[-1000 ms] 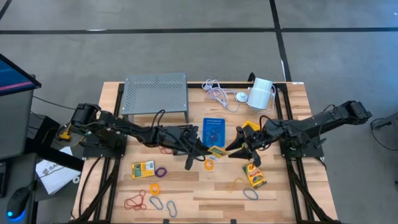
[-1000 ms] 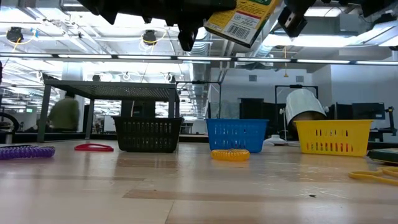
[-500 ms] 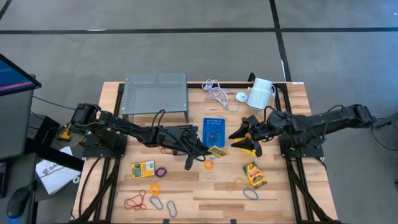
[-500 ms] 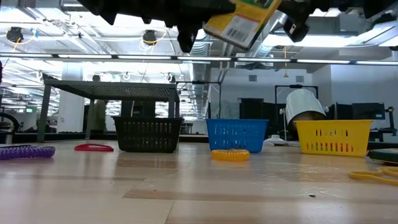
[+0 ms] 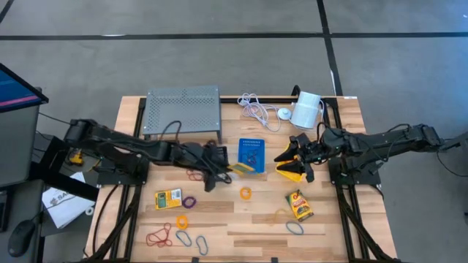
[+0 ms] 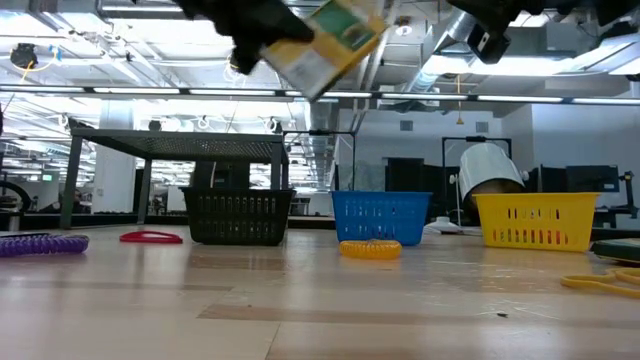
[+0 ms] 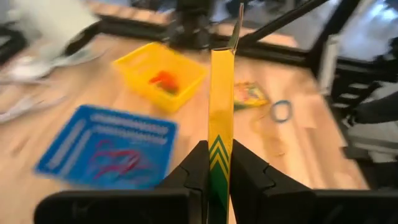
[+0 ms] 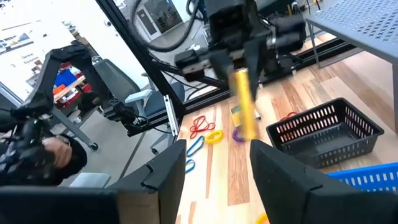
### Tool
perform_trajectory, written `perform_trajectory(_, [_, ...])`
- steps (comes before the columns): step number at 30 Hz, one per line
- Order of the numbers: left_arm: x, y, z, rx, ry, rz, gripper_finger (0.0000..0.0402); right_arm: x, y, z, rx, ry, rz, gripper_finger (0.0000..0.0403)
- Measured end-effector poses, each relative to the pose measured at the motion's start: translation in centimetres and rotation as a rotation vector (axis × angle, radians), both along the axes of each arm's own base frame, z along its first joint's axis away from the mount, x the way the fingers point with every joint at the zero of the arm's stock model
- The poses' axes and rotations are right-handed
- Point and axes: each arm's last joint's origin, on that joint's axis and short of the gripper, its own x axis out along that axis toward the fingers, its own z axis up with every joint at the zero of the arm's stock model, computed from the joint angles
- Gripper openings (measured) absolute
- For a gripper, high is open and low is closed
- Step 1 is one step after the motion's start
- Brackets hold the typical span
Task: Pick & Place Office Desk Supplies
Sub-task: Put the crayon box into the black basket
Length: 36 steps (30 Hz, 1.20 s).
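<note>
Nearest on my bench point(image 5: 219, 226) lie the loose loops point(image 5: 159, 237), red, orange and blue, with a yellow card packet point(image 5: 167, 198) and a purple loop point(image 5: 189, 201) just beyond. An orange loop point(image 5: 246, 193) sits mid-bench, another packet point(image 5: 298, 205) over on the right. Up above that, my left tool point(image 5: 228, 170) is clamped tight on a yellow card packet point(image 7: 220, 118), holding it edge-on in the air between the black bin point(image 5: 210, 155) and the blue bin point(image 5: 251, 155). The blue bin has loops inside. My right tool point(image 5: 291, 155) hovers over the yellow bin point(image 5: 291, 170), fingers point(image 8: 166, 167) parted, nothing between them. Farther back stand the grey mesh shelf point(image 5: 183, 109), white cable point(image 5: 254, 109) and white cylinder point(image 5: 307, 109).
</note>
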Motion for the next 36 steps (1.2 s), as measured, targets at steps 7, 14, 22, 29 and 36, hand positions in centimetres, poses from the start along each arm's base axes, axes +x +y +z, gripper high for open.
perform_trajectory(7, [-3.5,0.9,0.8,0.004,0.151,0.149,0.0031,0.0,0.1,-0.2,-0.006,0.023,0.003,0.0167])
perform_trajectory(14, [-4.6,1.2,0.0,-0.007,0.237,0.242,0.003,0.0,0.1,-0.2,-0.021,0.02,0.006,0.0166])
perform_trajectory(22, [-5.4,1.6,-3.2,-0.087,0.278,0.335,0.003,0.0,0.0,-0.3,-0.024,0.022,0.006,0.0166])
perform_trajectory(29, [-5.4,1.6,-4.7,-0.198,0.202,0.386,0.0031,0.0,0.1,-0.3,-0.03,0.026,0.008,0.0166])
perform_trajectory(36, [-5.6,1.6,-6.2,-0.299,0.166,0.437,0.0033,0.0,0.1,-0.3,-0.031,0.025,0.008,0.0166])
